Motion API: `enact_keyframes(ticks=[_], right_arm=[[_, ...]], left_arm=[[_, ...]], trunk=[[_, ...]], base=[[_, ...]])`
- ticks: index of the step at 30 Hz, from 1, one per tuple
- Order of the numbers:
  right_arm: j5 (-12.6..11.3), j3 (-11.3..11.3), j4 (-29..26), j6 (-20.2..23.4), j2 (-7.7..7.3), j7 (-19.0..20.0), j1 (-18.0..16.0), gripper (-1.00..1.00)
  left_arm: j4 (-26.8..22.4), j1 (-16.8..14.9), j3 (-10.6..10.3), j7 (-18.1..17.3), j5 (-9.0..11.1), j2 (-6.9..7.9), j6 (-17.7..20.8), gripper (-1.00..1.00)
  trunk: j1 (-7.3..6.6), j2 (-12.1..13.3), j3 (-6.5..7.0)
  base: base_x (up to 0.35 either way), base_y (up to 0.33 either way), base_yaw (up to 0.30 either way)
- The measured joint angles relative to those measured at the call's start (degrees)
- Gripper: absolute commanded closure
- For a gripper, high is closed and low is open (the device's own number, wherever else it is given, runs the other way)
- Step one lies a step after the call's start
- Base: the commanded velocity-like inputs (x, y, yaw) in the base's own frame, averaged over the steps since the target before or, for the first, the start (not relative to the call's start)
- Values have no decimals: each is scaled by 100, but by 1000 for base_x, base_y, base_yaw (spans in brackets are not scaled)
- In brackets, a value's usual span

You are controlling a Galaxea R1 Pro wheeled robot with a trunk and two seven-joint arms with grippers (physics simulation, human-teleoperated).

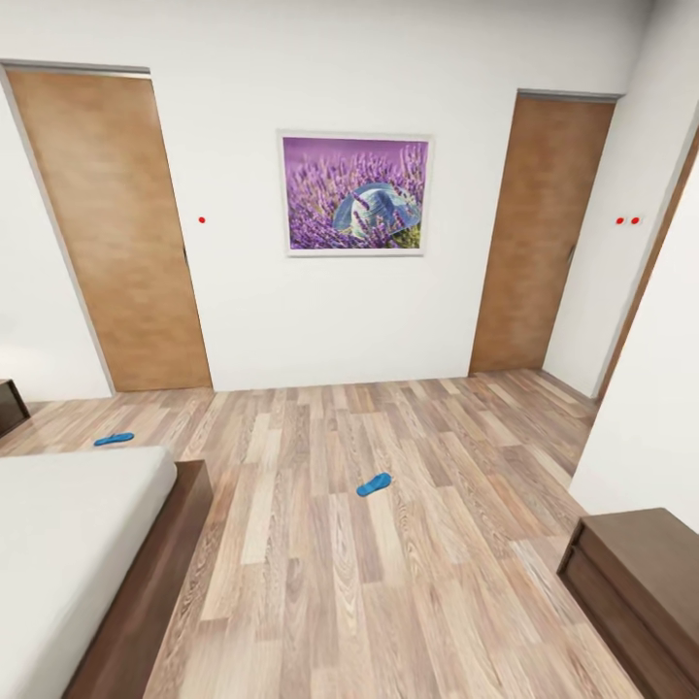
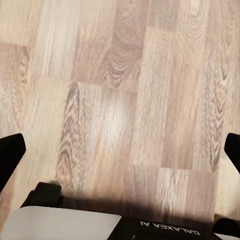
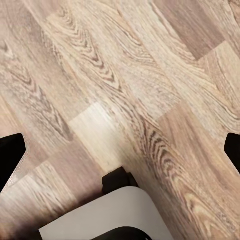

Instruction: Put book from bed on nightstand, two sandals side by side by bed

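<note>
Two bright blue sandals lie apart on the wood-plank floor in the head view. One sandal (image 1: pixel 114 439) rests just beyond the far edge of the bed (image 1: pixel 146 582); the other sandal (image 1: pixel 374 483) lies out on the open floor in the middle of the room. The bed's light-grey mattress and dark frame take up the lower left. The book is out of view. A corner of a dark-brown nightstand (image 1: pixel 8 403) shows at the left edge. My left gripper (image 2: pixel 121 152) and right gripper (image 3: pixel 121 152) both hang open over bare planks, holding nothing.
A low dark-brown cabinet (image 1: pixel 636 582) stands at the lower right beside a white wall corner. Two light-brown doors (image 1: pixel 112 233) (image 1: pixel 539 238) and a purple picture (image 1: pixel 355 194) are on the far wall. Wood floor runs between bed and cabinet.
</note>
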Motion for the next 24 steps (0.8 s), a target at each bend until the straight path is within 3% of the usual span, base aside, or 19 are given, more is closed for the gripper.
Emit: enact_keyframes(ticks=[24], right_arm=[[20,-61,-7,24,-16,-9,0,-100]], left_arm=[[1,0,-10,0,-7,-7,0,-100]], trunk=[[0,0,0]], base=[[130,55,0]])
